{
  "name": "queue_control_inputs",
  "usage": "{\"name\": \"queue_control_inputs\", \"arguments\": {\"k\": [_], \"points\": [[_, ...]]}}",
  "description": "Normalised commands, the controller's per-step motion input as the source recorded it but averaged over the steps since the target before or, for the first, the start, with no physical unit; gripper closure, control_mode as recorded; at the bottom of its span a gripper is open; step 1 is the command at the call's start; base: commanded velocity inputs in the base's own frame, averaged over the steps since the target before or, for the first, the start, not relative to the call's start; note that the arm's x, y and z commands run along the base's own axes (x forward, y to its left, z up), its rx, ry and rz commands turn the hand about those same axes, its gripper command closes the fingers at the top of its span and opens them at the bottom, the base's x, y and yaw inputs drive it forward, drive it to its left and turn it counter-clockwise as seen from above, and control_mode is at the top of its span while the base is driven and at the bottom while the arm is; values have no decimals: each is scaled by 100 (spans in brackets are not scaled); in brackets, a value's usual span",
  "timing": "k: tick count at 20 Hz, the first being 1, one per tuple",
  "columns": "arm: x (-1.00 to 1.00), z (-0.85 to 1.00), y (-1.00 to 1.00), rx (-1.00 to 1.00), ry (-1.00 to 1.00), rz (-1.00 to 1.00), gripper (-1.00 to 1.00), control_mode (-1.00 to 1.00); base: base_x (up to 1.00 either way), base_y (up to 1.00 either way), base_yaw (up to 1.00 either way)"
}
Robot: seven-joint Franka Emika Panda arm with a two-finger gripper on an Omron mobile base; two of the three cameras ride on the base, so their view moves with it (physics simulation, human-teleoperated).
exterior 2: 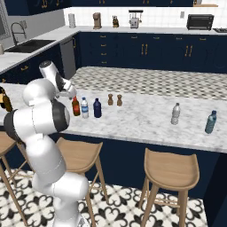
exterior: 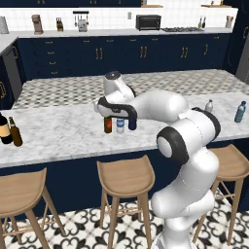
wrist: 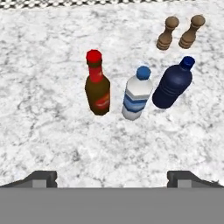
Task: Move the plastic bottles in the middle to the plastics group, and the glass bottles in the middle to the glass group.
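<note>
Left base view: the white arm reaches out over the marble counter, its hand hanging above a short row of three small bottles near the middle. From here the reddish-brown bottle stands at the left of the row, the clear water bottle beside it and the dark navy bottle at the right, partly behind the arm. At the far left edge stand the large dark wine bottle with its cream label and the slimmer amber-brown bottle, close together. Far right, well apart from the row, are the greyish-clear bottle and the teal-blue bottle.

Right base view: the same row sits just past the arm's elbow, red-capped bottle nearest the robot. Two small brown grinders stand just behind it.

Hand view: looking down, the reddish-brown bottle shows a red cap and darker label; the water bottle a blue-looking cap, white body and blue band; the navy one a narrow neck. All three are upright and apart. The tool has its fingertips spread wide, holding nothing
</note>
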Motion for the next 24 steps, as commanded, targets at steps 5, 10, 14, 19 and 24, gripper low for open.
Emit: {"name": "queue_control_inputs", "arguments": {"k": [5, 10, 14, 19, 24], "points": [[13, -15, 0, -2, 2, 0, -100, -100, 0, 0, 0], [12, -12, 13, -4, -4, 0, -100, -100, 0, 0, 0], [54, -13, 13, 0, 0, 0, -100, -100, 0, 0, 0], [17, -21, -13, 2, -9, 4, -100, -100, 0, 0, 0], [6, 0, -13, 1, 0, 12, -100, -100, 0, 0, 0]]}}
